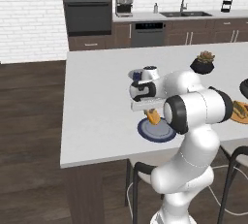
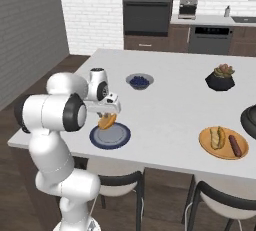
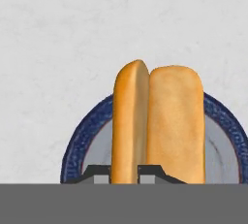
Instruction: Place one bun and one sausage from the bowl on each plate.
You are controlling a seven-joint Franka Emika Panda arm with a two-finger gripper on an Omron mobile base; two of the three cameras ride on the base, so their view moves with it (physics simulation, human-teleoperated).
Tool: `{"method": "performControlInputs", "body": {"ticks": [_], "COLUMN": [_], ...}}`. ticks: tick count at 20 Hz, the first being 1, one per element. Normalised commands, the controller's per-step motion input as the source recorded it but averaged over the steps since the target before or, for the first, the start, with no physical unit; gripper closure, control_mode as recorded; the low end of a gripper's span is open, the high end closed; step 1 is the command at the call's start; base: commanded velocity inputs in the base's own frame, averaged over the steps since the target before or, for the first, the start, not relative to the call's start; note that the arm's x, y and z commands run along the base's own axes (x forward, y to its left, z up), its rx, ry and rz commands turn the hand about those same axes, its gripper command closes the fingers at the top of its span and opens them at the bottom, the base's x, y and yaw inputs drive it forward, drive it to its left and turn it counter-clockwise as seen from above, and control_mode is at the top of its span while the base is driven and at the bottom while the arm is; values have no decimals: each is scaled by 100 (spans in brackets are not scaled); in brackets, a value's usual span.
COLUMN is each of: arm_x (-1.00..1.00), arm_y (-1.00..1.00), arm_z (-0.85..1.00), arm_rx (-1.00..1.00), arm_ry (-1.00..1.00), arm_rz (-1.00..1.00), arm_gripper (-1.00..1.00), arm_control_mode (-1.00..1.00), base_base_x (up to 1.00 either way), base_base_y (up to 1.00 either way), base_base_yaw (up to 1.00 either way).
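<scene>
My gripper (image 2: 106, 116) is shut on a split golden bun (image 2: 106, 122), which hangs just above the dark blue plate (image 2: 118, 136) near the island's front edge. In the hand view the bun (image 3: 157, 126) rises between the fingertips (image 3: 99, 172), with the blue plate's rim (image 3: 80, 140) under it. From the left base view the bun (image 1: 153, 117) is over the blue plate (image 1: 162, 133). The orange-tan plate (image 2: 220, 153) to the right carries a bun (image 2: 217, 137) and a sausage (image 2: 235, 145). The dark bowl (image 2: 250, 120) is cut off by the right edge.
A small grey bowl of blueberries (image 2: 139, 81) stands behind the blue plate, mid-counter. A black faceted plant pot (image 2: 220, 78) sits at the back right. Stools (image 2: 120, 180) stand under the island's front edge.
</scene>
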Motion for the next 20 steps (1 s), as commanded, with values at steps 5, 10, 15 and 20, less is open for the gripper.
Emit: {"method": "performControlInputs", "body": {"ticks": [5,10,15,20], "arm_x": [-5,-18,-16,-35], "arm_y": [2,2,0,0], "arm_z": [-45,-29,-21,0], "arm_rx": [0,0,0,0], "arm_ry": [3,3,0,0], "arm_rz": [0,0,0,0], "arm_gripper": [100,100,-100,-100], "arm_control_mode": [-100,-100,-100,-100], "base_base_x": [0,0,0,0], "base_base_y": [0,0,0,0], "base_base_yaw": [0,0,0,0]}}
